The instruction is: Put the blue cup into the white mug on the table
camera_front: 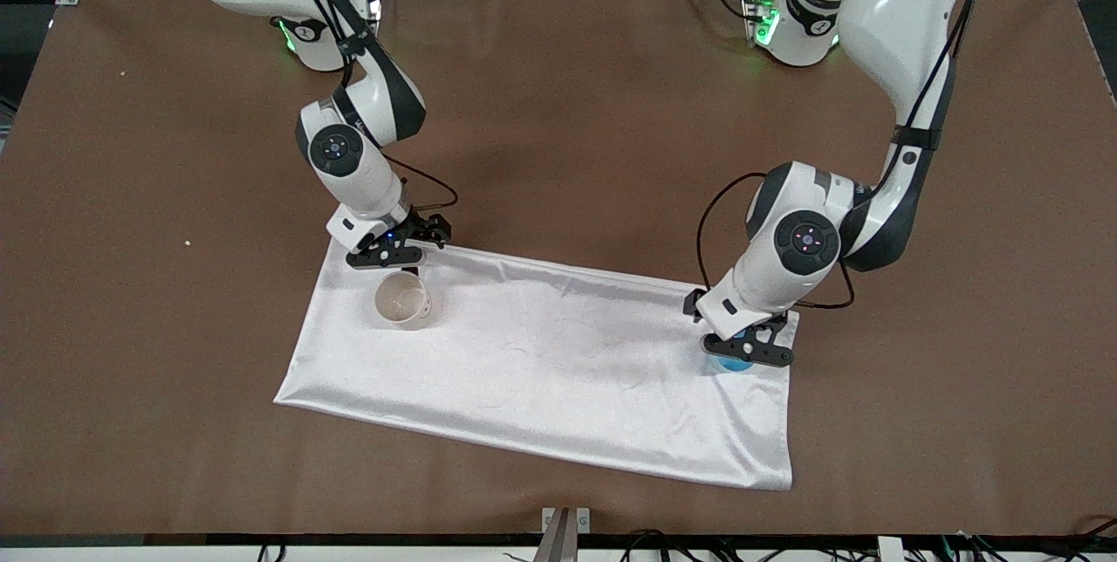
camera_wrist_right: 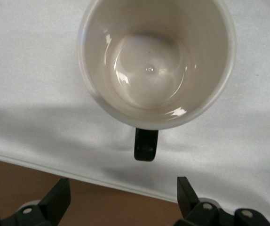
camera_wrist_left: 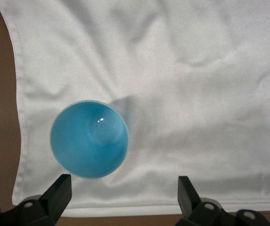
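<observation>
The blue cup stands upright on the white cloth near the corner at the left arm's end, mostly hidden under my left gripper. In the left wrist view the blue cup lies just off the open left gripper, with nothing between the fingers. The white mug stands upright and empty on the cloth toward the right arm's end. My right gripper hangs open over the cloth's edge beside it. In the right wrist view the mug shows its black handle pointing toward the right gripper.
A shiny white cloth lies rumpled across the middle of the brown table. Both task objects sit on it. Bare tabletop surrounds the cloth on all sides.
</observation>
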Controlling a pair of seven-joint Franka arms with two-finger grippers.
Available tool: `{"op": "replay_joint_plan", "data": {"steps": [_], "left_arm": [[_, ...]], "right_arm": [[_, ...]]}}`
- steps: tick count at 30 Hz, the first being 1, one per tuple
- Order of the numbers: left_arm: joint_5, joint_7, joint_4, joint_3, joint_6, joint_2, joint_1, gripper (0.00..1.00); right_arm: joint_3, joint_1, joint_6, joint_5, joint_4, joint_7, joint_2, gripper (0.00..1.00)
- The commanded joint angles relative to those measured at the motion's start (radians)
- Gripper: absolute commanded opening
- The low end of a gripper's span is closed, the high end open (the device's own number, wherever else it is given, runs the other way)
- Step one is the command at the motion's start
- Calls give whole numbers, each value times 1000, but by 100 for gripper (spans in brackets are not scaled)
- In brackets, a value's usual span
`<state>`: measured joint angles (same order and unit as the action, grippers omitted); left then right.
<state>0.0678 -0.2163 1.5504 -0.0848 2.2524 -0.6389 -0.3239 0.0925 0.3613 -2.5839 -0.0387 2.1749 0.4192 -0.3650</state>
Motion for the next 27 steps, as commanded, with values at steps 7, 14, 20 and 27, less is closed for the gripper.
{"op": "replay_joint_plan", "data": {"steps": [7,14,20,27], "left_arm": [[49,2,-32,7,87,-68,-23,100],[58,2,-32,5,105,-87,-23,100],[58,2,-30,5,105,-105,-21,100],[60,3,-30,5,108,-119,-21,57]], "right_arm": [[-10,-7,-65,-87,-69,-4,-83,100],[-13,-13,-58,-87,-128,-4,-123,100],[-14,-25,-56,-87,-158,-5,-144,94],[-16,-27,-61,-99,-165,-5,-152,0]]}}
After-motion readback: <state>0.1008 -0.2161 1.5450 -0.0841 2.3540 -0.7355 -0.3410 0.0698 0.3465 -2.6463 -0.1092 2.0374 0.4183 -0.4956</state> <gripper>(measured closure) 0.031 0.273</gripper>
